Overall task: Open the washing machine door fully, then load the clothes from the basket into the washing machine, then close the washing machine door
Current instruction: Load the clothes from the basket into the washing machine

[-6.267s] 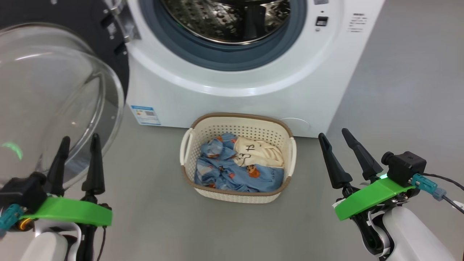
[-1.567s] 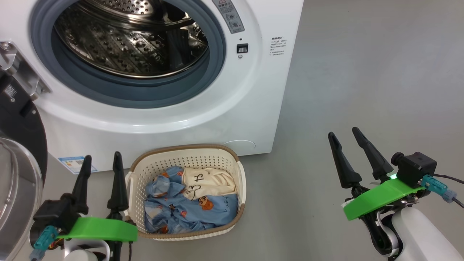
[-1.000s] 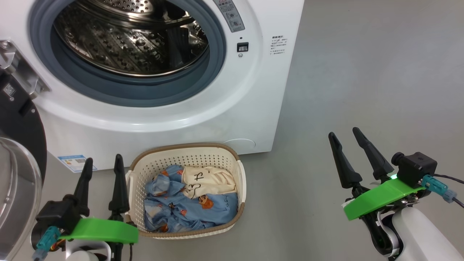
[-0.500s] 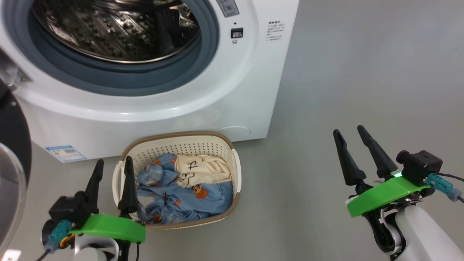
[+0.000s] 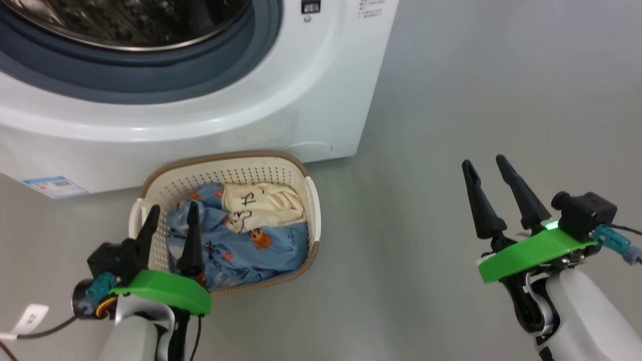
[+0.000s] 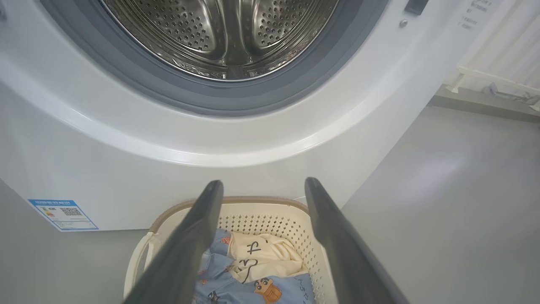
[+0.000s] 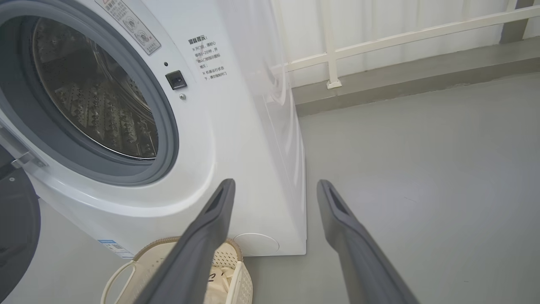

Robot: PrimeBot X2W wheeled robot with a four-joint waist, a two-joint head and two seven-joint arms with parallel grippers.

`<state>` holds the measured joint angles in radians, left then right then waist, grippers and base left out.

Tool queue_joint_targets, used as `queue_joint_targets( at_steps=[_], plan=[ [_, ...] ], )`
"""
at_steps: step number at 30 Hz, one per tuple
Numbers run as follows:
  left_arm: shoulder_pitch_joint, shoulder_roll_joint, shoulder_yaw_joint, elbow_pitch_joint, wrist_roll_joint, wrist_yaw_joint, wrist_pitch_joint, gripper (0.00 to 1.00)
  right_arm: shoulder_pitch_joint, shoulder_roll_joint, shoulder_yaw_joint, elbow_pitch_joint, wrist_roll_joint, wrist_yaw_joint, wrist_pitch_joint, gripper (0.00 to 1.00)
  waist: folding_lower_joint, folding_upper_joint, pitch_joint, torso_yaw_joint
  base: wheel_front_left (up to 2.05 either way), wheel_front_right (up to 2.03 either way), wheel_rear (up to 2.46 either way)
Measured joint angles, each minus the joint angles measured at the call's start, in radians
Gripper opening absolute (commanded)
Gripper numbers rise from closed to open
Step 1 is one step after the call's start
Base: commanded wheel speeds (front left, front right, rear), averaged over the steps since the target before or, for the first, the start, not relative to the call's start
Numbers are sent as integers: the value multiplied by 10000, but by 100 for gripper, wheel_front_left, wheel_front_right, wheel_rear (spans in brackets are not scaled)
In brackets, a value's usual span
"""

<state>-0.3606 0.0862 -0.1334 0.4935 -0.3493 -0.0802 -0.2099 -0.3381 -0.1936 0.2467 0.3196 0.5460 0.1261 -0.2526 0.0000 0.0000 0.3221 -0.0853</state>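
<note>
**Clothes just ahead of left gripper**

They lie heaped in the basket, on the floor in front of the washing machine. The left gripper hovers at the basket's near-left rim — jaws spread, empty; the right gripper, likewise spread and empty, hangs well apart.

Head looks down, wrists forward, basket shared

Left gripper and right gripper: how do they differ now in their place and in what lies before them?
The left gripper, with two long dark fingers, stands at the left side of the small cream perforated basket; the right gripper stands over bare grey floor, apart from it. In the wrist views, light blue printed clothes show between the left gripper's fingers, the white washing machine's corner between the right gripper's. Both are open and empty.
</note>
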Motion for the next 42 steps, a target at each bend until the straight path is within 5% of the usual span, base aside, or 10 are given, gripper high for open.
queue_joint_targets(
  at_steps=[13, 27, 42],
  plan=[
    [-1535, 178, -397, 1971, -192, -320, 48, 100, -495, 88, -259, -150, -27, 0, 0, 100, 0, 0, 1313, -223, 0, 0, 0],
    [-3895, 245, -1847, 4472, -468, -495, 623, 100, -1248, 270, -320, -364, -119, 0, 0, 100, 0, 0, 2939, -459, 0, 0, 0],
    [-5806, 573, -3083, 6397, -1942, -510, 1384, 100, -1753, 405, -311, -665, -209, 0, -12, 100, 0, 0, 4439, -941, 0, 0, 0]
  ],
)
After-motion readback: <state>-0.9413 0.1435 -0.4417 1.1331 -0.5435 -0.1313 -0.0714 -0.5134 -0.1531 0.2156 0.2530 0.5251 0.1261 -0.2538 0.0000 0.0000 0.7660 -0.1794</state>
